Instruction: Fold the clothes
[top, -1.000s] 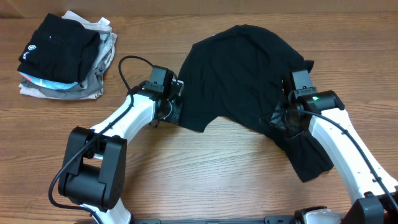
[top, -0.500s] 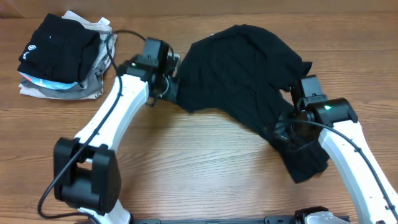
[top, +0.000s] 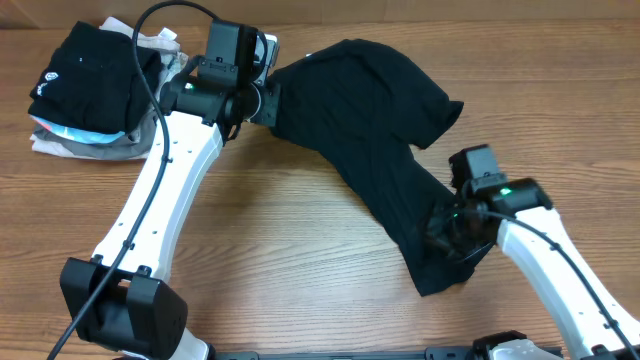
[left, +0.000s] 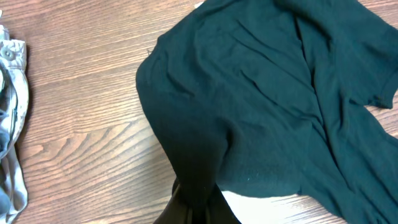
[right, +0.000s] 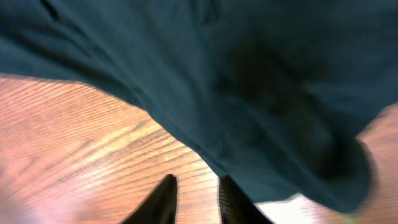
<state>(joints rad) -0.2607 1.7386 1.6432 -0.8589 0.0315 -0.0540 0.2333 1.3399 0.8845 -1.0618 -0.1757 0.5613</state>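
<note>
The shirt (top: 375, 120) lies on the counter (top: 290, 250) beside the folded pile (top: 95, 100), stretching away from it. The left end effector (top: 268, 100) — nearest the pile — is clenched on the shirt's edge. The right end effector (right: 194, 200), at the shirt's far end, is released — fingers apart, cloth just beyond them.

The black shirt (top: 375, 140) lies crumpled and unfolded, stretched diagonally across the table (top: 300, 260), one short sleeve spread out.

The black shirt (top: 370, 110) is soft, thin, matt cloth, wrinkled. The worktop (top: 300, 250) is smooth wood grain with a light sheen. The arm shells (top: 162, 190) are glossy white plastic.
</note>
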